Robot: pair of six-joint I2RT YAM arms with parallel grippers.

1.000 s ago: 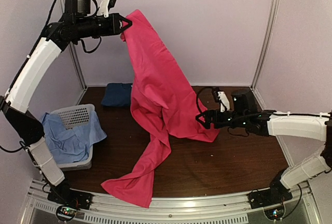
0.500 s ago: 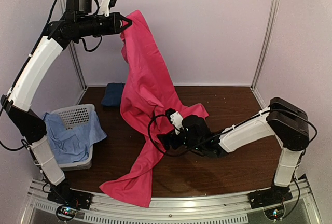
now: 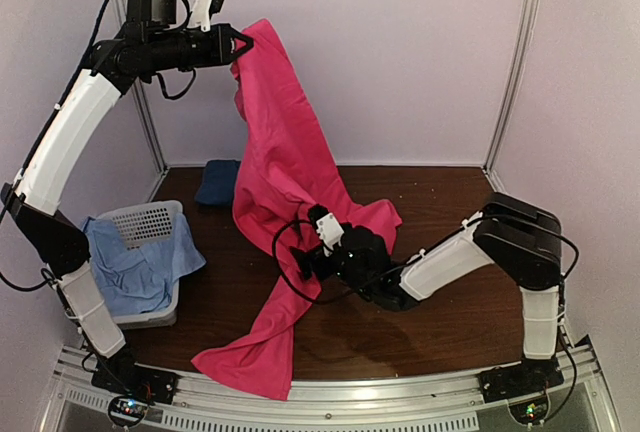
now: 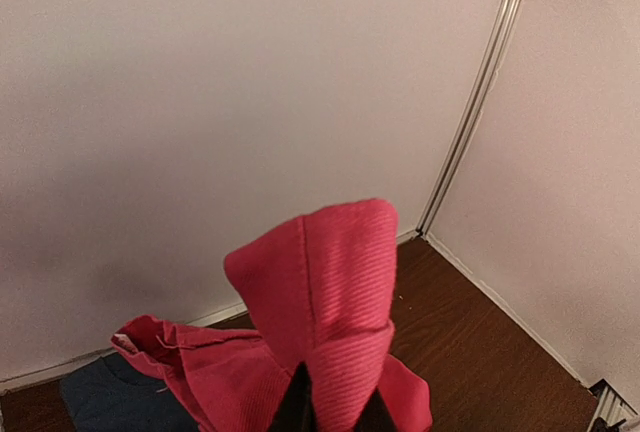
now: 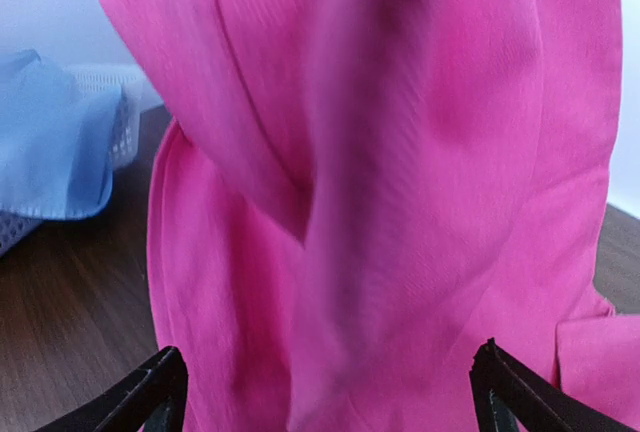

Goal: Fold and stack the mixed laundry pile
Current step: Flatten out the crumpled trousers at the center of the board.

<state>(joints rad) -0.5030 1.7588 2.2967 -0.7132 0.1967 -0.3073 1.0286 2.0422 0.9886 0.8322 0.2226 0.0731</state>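
1. Nearest the front rail, the lower end of the magenta-pink shirt point(image 3: 290, 172) lies bunched on the brown table point(image 3: 450, 302), left of centre.
2. The right arm stands up from its near-right base, bends sharply at the elbow, and stretches its forearm low and leftward over the table. The right gripper point(image 3: 303, 264) sits at the hanging middle of the shirt with its jaws spread wide (in the wrist view the pink fabric fills the space between the two black fingertips). Whether either finger touches the cloth, I cannot tell.
3. At the left side, a white slotted basket point(image 3: 150, 220) sits on the table with the light-blue cloth point(image 3: 130, 267) draped over its near rim and spilling toward the middle.
4. The left arm climbs from its near-left base in a tall arch, its forearm slanting steeply up to the right. The left gripper point(image 3: 243, 45), jaws pressed together, pinches a fold at the top of the shirt, which hangs from there down to the table.
5. Farthest back, the dark blue T-shirt point(image 3: 222, 182) lies on the table against the rear wall, partly behind the hanging shirt.
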